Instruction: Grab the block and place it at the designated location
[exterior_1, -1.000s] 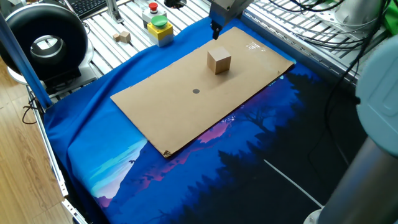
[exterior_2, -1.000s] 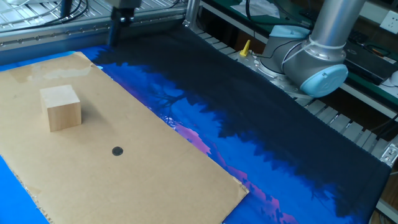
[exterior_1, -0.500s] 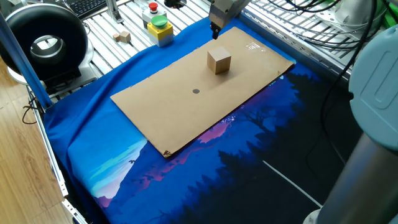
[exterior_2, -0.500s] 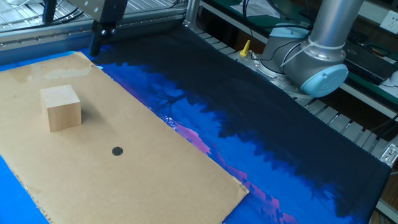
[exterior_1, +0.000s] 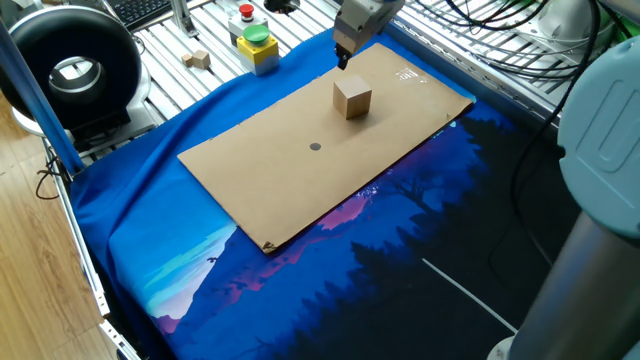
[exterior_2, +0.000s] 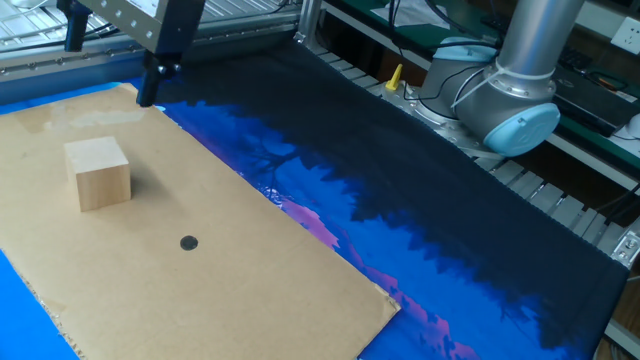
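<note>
One block (exterior_1: 352, 99) sits untouched on cardboard sheet (exterior_1: 270, 180), near its far end. Dark dot (exterior_1: 316, 147), the target, lies apart from block, toward sheet centre. Pincer (exterior_1: 341, 58) hovers above sheet's far edge, beside block, carrying nothing; fingers spread wide. Nothing done yet: grab, carry, place all remain.

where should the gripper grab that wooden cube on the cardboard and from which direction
Probably from straight above, closing on two opposite vertical side faces of the wooden cube. It sits flat and upright on the cardboard with nothing beside it, so every side is open and the flat parallel faces suit two fingers. The gripper is apart from it, above the cardboard's far edge; its jaws are wide open.
</note>
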